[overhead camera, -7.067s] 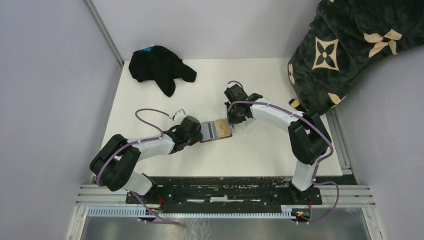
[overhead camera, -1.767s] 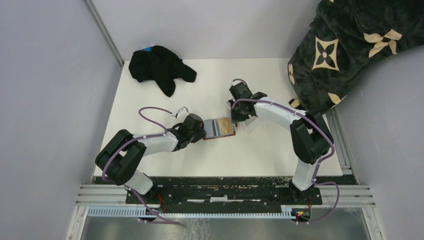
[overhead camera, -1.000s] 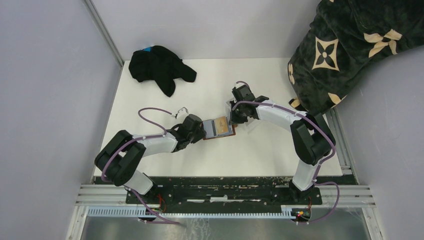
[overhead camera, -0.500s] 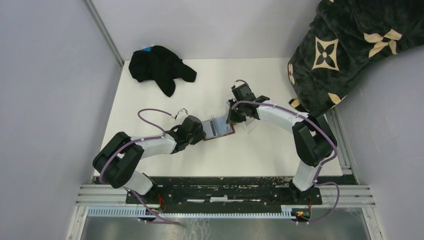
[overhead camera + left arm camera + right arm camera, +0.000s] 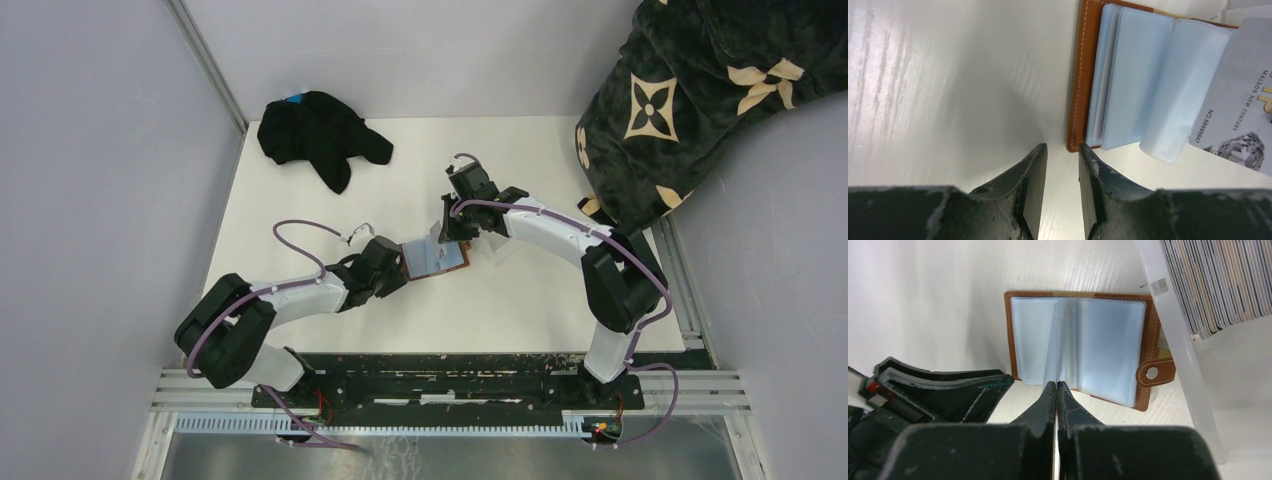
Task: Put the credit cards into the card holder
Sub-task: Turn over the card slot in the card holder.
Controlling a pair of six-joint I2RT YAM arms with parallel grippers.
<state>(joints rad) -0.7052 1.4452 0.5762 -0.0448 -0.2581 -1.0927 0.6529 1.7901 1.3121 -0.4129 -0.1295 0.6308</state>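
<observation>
Right pincer (image 5: 1055, 385) clamped shut over fold of wallet (image 5: 1108, 340); I judge it pinches grey card (image 5: 1243, 95), edge against raised sleeve (image 5: 1173, 90). Wallet open on bench (image 5: 300, 220), long axis left-right, straight ahead of right pincer, so right arm nearer. Left pincer (image 5: 1060, 150) narrow, empty, tips at wallet's corner. I count one wallet, one card out; stack of cards (image 5: 1218, 280) in clear tray (image 5: 1173, 340), uncountable.

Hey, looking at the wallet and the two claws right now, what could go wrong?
The right claw pinches one grey card. Pushing it could tear a sleeve or drag the wallet, since the left claw stands open at its corner, clamping nothing. The tray of cards sits right beside the wallet, so a swing of that claw might knock it.
</observation>
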